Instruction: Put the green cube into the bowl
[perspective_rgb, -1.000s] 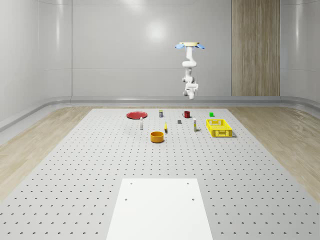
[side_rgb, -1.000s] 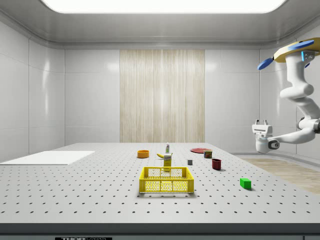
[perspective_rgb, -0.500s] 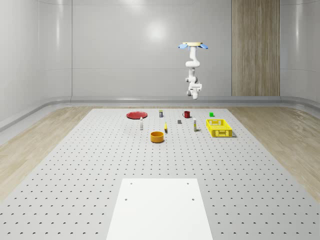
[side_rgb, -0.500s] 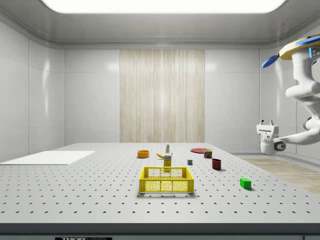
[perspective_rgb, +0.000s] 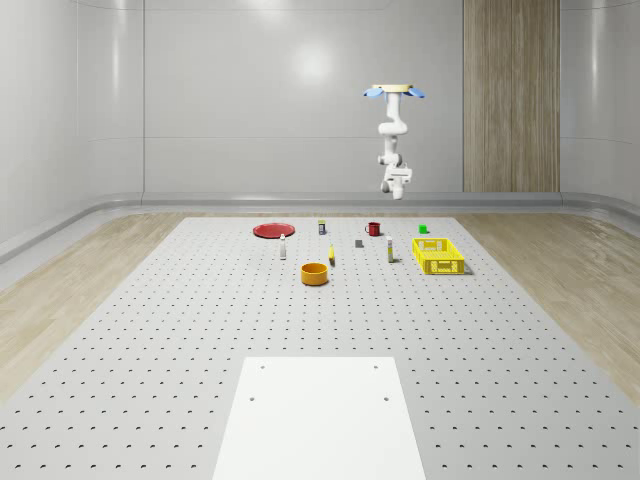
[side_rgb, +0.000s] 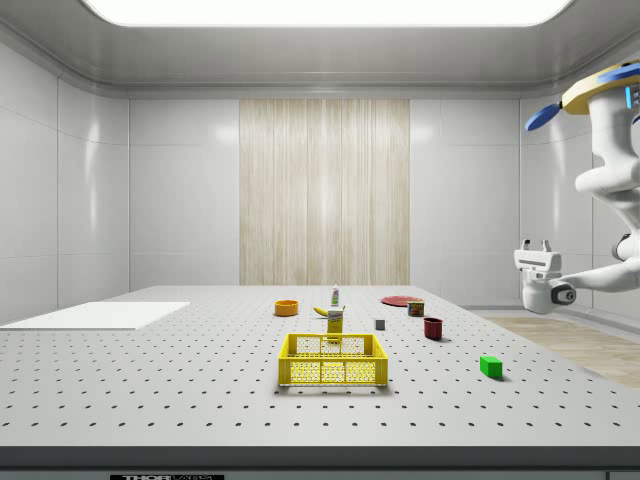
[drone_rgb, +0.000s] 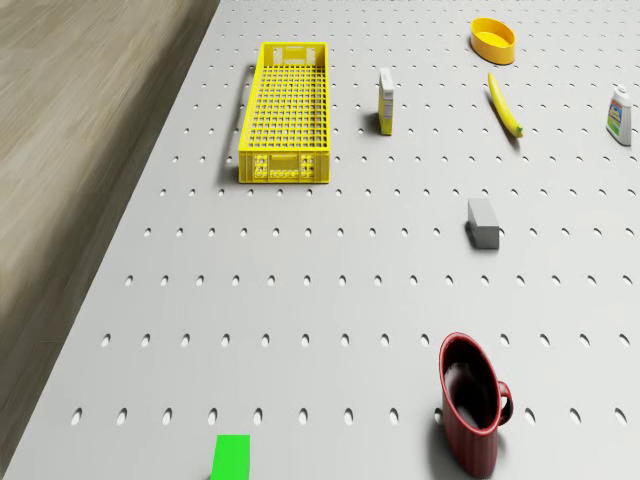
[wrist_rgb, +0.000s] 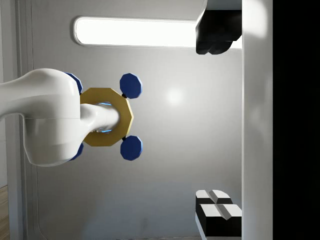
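1. Nearest in the whole-scene view, one white sheet lies flat on the perforated tabletop.
2. Further back stands one orange bowl, with one banana and one yellow crate to its right.
3. One small carton, one white bottle, one grey block, one tin.
4. Far row: one red plate, one red mug, and one green cube, resting on the tabletop right of the mug.
5. One drone hovers high above the far edge; its pincer points upward with fingers apart, holding nothing.
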